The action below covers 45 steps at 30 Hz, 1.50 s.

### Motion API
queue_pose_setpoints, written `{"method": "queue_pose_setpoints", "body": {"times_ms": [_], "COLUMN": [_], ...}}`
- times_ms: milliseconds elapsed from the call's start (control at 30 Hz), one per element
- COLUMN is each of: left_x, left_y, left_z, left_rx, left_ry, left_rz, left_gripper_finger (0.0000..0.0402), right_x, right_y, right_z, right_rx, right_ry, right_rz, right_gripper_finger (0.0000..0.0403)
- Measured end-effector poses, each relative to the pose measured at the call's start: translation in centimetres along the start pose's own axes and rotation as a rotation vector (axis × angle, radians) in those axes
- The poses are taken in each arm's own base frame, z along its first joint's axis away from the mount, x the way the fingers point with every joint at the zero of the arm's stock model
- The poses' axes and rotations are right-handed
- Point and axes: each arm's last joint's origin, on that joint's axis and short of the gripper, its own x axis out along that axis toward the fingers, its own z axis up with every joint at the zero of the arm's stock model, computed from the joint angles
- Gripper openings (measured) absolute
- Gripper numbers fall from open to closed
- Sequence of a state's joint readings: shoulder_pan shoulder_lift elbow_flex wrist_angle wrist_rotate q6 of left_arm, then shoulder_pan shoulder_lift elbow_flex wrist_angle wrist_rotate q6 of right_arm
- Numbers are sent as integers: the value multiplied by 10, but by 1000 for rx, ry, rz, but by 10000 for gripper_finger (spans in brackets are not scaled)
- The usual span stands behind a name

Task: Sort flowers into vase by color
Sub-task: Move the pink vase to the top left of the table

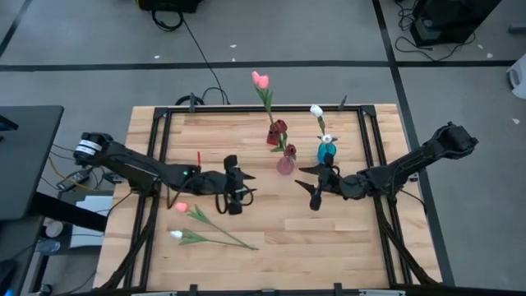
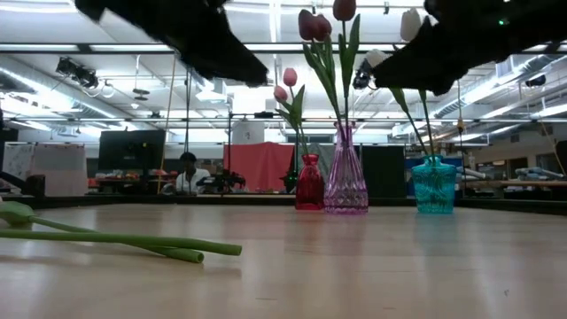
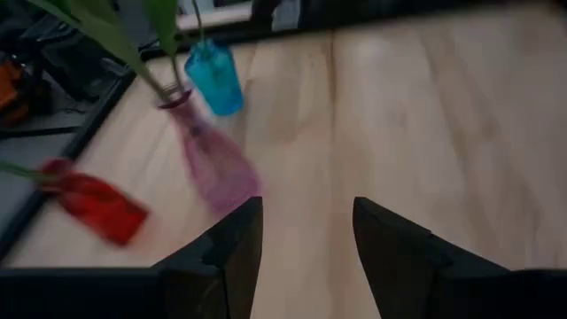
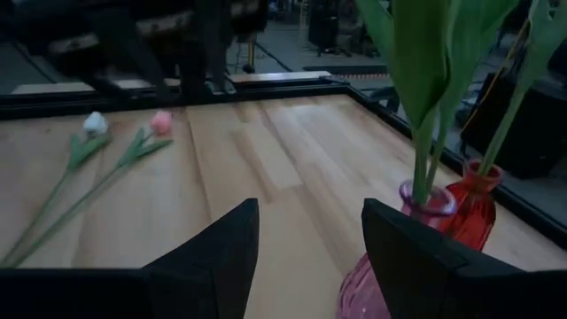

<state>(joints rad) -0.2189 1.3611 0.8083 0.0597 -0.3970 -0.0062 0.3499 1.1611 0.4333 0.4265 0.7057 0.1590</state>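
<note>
The left gripper [image 1: 239,191] hangs over the middle of the table [image 1: 329,238], its fingers [image 3: 232,252] apart w/ nothing between them; only bare wood shows in the gap. The right gripper [image 1: 315,187] hangs opposite it, near the vases, also w/ fingers [image 4: 226,252] spread and empty. Both point toward the centre, so I judge they are between two picks, not carrying anything.

Just beyond the right gripper stands the clear pink vase [image 1: 285,164], holding dark maroon tulips [image 2: 312,25]. The red vase [image 1: 278,131] is behind it w/ pink tulips [image 1: 260,80], and the blue vase [image 1: 326,151] is beside, w/ two white tulips [image 1: 316,110]. One colour per vase, so the sorting looks consistent so far. The vases stand close together at the far side, probably to leave the near side free for loose flowers.

Two flowers are not yet sorted: a pink one [image 1: 181,207] and a white one [image 1: 176,235]. They lie flat on the near left part of the table, stems [image 1: 226,238] crossing toward the centre. They are near the left gripper, on its near side, but not touching it; from the right gripper they are well apart. So the left arm seems better placed for the next pick, approx. at a stem, since the heads are small and soft.
</note>
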Motion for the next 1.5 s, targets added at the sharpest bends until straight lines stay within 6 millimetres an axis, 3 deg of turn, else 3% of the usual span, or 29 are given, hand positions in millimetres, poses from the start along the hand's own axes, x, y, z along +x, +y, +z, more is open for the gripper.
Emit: {"method": "queue_pose_setpoints", "body": {"times_ms": [167, 367, 700, 900, 1100, 1500], "left_x": [36, 71, 126, 158, 172, 172], "left_y": [6, 25, 48, 56, 60, 60], "left_z": [-30, -38, -44, -40, -38, -37], "left_rx": [-108, -154, -204, -227, -206, -184], "left_ry": [-57, -138, -311, -322, -331, -336], "left_rz": [87, 173, 192, 150, 161, 155], "left_gripper_finger": [181, 200, 319, 340, 302, 104], "right_x": [3, -12, -23, -23, -25, -26], "right_y": [2, 9, 14, 14, 16, 16], "right_z": [12, 26, 25, 25, 24, 24], "right_rx": [-21, -25, -77, -63, -51, -50], "right_ry": [-1, -20, -24, -24, -20, -21], "right_rz": [-9, 39, 23, 17, 32, 19], "right_gripper_finger": [210, 210, 210, 210, 210, 210]}}
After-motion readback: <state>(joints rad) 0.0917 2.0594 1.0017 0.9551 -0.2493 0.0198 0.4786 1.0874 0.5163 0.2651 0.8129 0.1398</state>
